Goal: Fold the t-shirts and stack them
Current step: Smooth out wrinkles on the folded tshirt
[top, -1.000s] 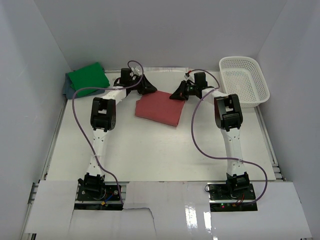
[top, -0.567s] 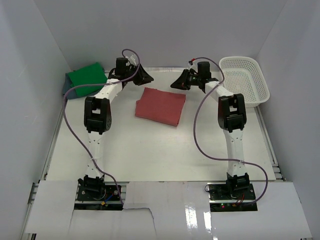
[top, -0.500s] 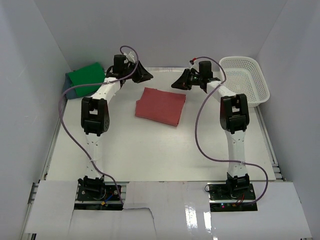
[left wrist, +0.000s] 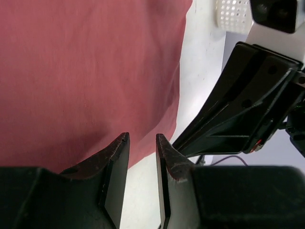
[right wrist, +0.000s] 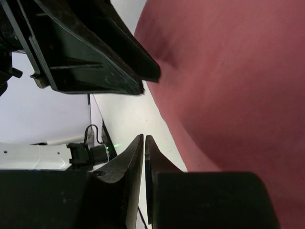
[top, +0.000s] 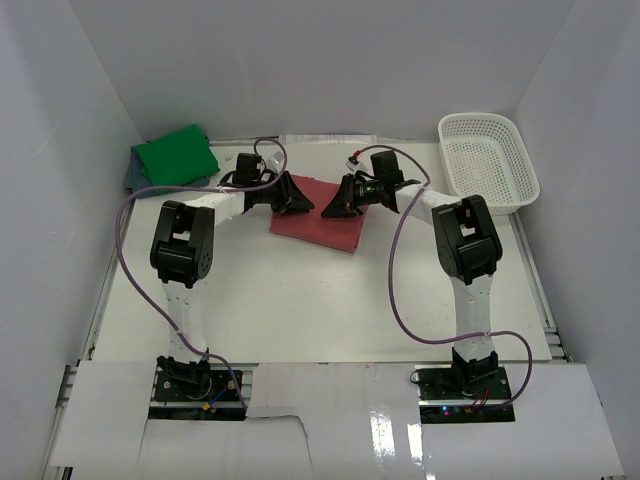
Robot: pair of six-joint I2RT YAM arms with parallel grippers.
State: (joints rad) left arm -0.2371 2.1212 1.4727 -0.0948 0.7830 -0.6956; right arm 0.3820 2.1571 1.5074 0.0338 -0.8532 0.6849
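Observation:
The brick-red t-shirt (top: pixel 322 228) lies folded in the middle of the table. Both grippers hover over its middle, tips facing each other. My left gripper (top: pixel 296 198) is open a narrow gap with nothing between its fingers; in the left wrist view the left gripper (left wrist: pixel 142 138) sits at the hem of the red t-shirt (left wrist: pixel 86 71). My right gripper (top: pixel 334 204) is shut and empty; the right gripper (right wrist: pixel 143 138) is above the red t-shirt (right wrist: pixel 228 71). The green t-shirt (top: pixel 176 155) lies folded on the blue-grey t-shirt (top: pixel 133 179) at the back left.
A white lattice basket (top: pixel 490 160) stands at the back right corner. White walls enclose the table on three sides. Purple cables loop from both arms over the table.
Both arms swung up toward the back wall, then came back inward over the middle of the red t-shirt. The grippers now stand close together.

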